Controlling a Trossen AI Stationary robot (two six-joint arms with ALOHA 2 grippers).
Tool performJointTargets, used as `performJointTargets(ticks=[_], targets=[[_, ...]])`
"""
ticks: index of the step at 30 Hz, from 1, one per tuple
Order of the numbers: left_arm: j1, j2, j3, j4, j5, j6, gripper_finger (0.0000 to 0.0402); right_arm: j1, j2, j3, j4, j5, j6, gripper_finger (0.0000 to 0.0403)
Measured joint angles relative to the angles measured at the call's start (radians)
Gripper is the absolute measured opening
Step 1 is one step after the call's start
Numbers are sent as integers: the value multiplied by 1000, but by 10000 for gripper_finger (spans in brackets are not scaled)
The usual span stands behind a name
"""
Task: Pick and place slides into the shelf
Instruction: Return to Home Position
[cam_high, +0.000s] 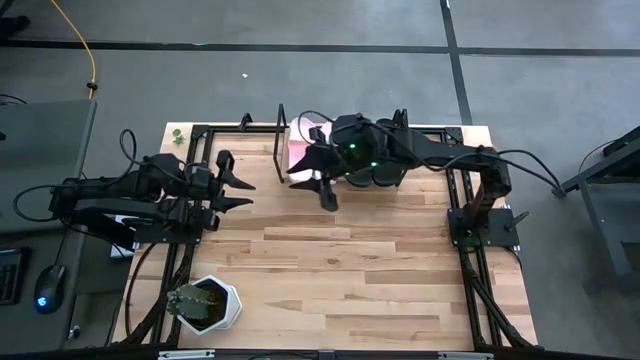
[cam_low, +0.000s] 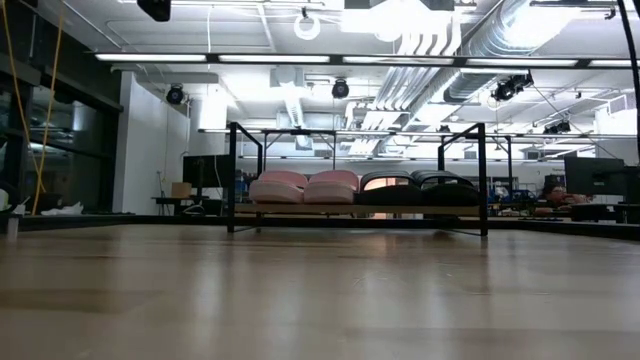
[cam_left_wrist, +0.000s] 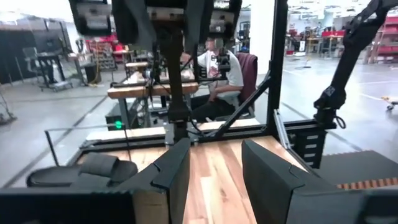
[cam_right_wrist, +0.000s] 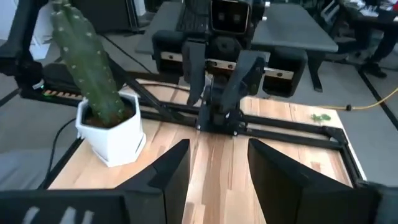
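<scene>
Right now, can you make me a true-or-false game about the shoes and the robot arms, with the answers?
1. All four slides sit on the shelf. True.
2. In the low view, the pink slides are to the right of the black ones. False: the pink slides are on the left, the black ones on the right.
3. The left gripper holds a slide. False: it is open and empty, over the left side of the table.
4. A cactus in a white pot stands on the table. True.
5. The right gripper is open. True.
</scene>
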Motion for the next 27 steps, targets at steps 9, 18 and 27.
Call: performJointTargets(ticks=[9,18,27], targets=[[0,6,0,5,-54,-53,129,34,-131,0,-126,1,-10,151],[0,54,179,-81,-60,-104,129,65,-267,0,-157,24,-61,151],[0,276,645,-409,-105,-8,129,58,-361,0,-167,32,-88,151]])
